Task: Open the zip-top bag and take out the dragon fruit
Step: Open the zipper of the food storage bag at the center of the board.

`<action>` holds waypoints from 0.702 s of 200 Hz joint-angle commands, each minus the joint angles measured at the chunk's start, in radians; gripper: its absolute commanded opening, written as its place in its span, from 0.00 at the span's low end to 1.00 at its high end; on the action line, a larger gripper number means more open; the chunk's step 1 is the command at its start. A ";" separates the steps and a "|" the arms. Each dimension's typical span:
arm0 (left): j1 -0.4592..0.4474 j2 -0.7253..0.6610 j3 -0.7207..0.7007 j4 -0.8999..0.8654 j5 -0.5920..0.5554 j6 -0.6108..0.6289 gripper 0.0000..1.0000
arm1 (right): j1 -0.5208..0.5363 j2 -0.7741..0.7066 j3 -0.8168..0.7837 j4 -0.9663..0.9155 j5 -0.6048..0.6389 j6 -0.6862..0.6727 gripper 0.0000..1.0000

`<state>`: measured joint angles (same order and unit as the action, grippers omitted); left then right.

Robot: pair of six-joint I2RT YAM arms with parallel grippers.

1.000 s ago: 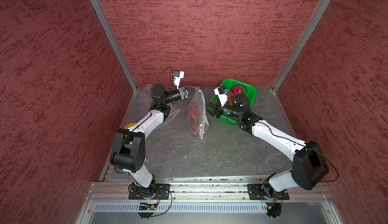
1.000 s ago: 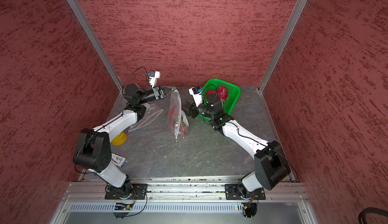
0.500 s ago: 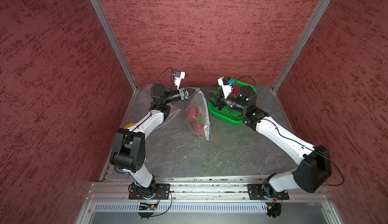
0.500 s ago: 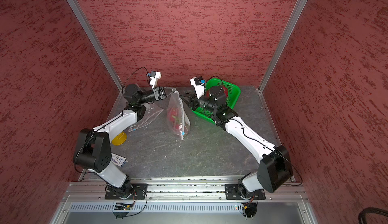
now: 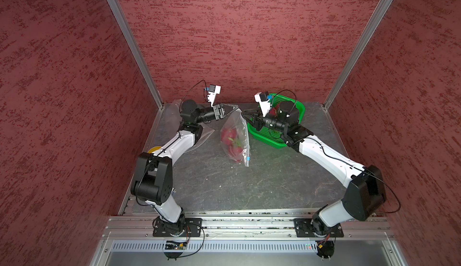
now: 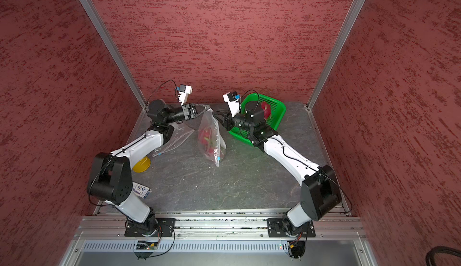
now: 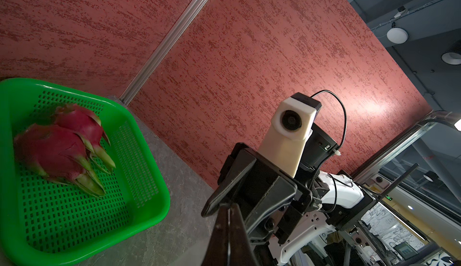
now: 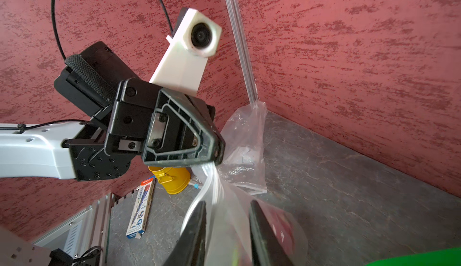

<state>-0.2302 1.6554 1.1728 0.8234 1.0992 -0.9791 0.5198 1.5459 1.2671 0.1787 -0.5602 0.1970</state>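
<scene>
In both top views the left gripper (image 5: 231,108) was pressed shut on the upper corner of the zip-top bag (image 5: 237,130). The bag hung from it with its lower end resting on the table (image 5: 249,190). Dragon fruit (image 5: 230,138) showed red through the film, though how many lay inside was hard to count. The right gripper (image 5: 247,118) sat just beside the bag's edge, in front of the green basket (image 5: 301,108). More dragon fruit (image 6: 265,107) lay in that basket, partly hidden by the wrist. An empty clear bag (image 6: 174,137) lay under the left arm, with a yellow cup (image 6: 141,164) and a small box (image 6: 141,190) nearer that arm's base.

In the left wrist view, that gripper's fingers (image 7: 224,239) met with no gap between them. Two dragon fruit (image 7: 55,152) lay touching, side by side, in the basket (image 7: 149,202).

In the right wrist view, the right gripper's fingers (image 8: 194,234) stood apart, with the bag's film running up between them to the left gripper's pinch (image 8: 216,157). Whether the pads touched the film could not be told. The cup (image 8: 172,180) and box (image 8: 142,207) sat behind.
</scene>
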 commanded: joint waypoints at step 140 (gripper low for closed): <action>-0.022 -0.358 -0.067 -0.722 -0.239 0.352 1.00 | -0.003 -0.035 -0.068 0.191 -0.068 0.146 0.00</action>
<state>-0.2344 1.3754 1.1358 0.2874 0.9565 -0.7425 0.5198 1.5440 1.2236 0.2737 -0.6422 0.3080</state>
